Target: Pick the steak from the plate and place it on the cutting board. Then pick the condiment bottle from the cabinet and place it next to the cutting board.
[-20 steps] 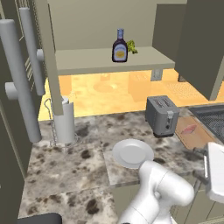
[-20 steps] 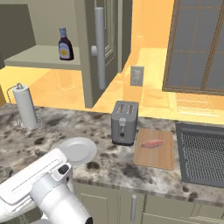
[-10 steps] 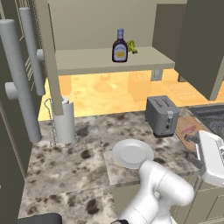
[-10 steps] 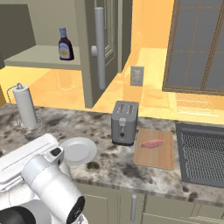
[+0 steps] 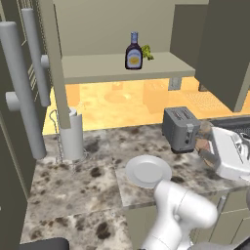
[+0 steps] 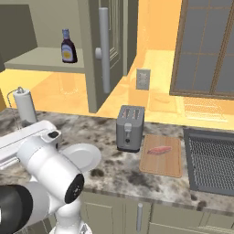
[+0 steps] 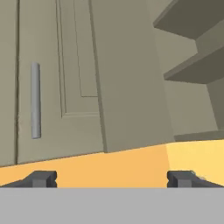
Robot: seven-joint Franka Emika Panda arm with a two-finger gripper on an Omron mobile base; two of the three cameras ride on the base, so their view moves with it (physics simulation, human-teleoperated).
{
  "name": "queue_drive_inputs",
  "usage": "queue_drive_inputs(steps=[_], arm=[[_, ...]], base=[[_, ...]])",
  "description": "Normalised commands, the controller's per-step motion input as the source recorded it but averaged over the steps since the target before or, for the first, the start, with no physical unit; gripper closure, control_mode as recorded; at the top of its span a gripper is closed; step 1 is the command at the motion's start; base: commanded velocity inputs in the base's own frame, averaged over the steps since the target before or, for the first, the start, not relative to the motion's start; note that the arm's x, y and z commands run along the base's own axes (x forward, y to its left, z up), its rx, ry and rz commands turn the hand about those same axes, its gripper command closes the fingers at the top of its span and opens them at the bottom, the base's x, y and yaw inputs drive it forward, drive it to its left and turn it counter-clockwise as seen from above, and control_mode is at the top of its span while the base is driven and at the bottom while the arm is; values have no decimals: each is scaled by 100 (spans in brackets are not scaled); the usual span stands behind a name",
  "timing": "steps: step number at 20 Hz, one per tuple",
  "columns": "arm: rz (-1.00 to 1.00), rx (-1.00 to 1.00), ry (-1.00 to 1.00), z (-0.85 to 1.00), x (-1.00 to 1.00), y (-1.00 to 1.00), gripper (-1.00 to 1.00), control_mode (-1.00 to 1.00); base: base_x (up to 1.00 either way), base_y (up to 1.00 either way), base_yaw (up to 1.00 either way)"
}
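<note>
The claw (image 7: 112,179) stands wide open and empty, its two dark fingertips (image 7: 41,178) far apart, facing a beige panelled door with a grey bar handle (image 7: 35,100). One steak (image 6: 158,149), a small flat pinkish-red slab, lies on the light wooden cutting board (image 6: 162,164) just right of the toaster (image 6: 129,127). One bare round white plate (image 6: 87,154) sits left of the toaster. One condiment bottle (image 5: 133,52), dark with a blue-grey cap and a yellow-white label too small to read, stands on the cabinet (image 5: 102,67) shelf above the toaster.
</note>
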Motion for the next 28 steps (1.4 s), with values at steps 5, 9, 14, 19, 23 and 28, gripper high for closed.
queue_drive_inputs(steps=[5, 9, 14, 19, 23, 28], arm=[[-11, 0, -5, -6, 6, 67, -100, -100], [-10, 0, -6, -20, 5, 67, -100, -100], [-9, 0, -9, -32, 6, 68, -100, -100], [-7, 1, -8, -52, 9, 70, -100, -100], [-7, 4, -1, -81, 16, 70, -100, -100], [-8, 7, 0, -77, 21, 68, -100, -100]], base=[[0, 0, 0], [0, 0, 0], [0, 0, 0], [0, 0, 0], [0, 0, 0], [0, 0, 0]])
